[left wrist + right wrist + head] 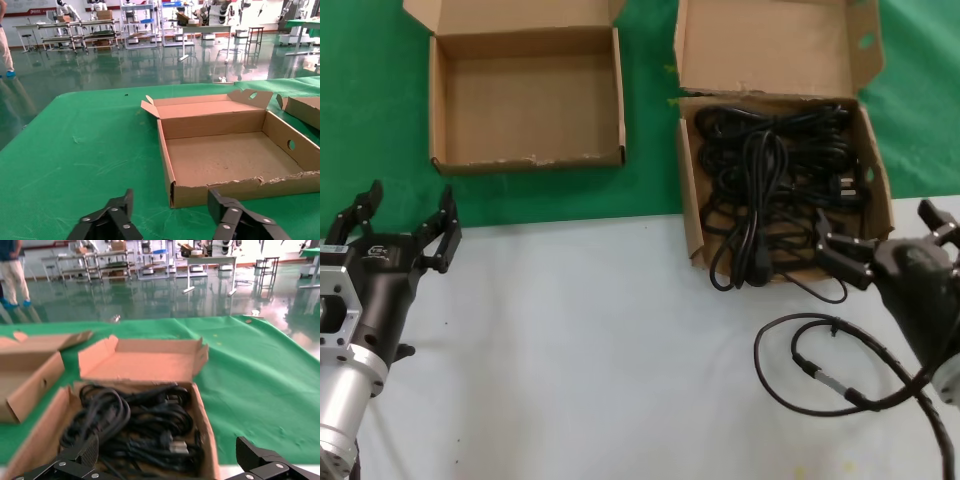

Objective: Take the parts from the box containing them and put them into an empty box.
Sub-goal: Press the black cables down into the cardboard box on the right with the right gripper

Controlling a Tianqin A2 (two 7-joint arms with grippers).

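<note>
The black power cords (770,160) lie in a tangled heap in the deep cardboard box (760,45) at the back right. One cord (745,262) hangs over its front wall onto the white table. The wide shallow empty box (525,105) stands at the back left. My right gripper (875,228) is open and empty at the deep box's front right corner. In the right wrist view the cords (135,420) lie just beyond my right gripper (167,450). My left gripper (408,205) is open and empty, in front of the empty box (215,122) and short of its ragged rim.
A thin looped black cable (820,370) with a silver connector hangs from my right arm over the white table in front of the deep box. The boxes stand on green cloth (650,150), with a gap between them. The white table (580,340) spreads in front.
</note>
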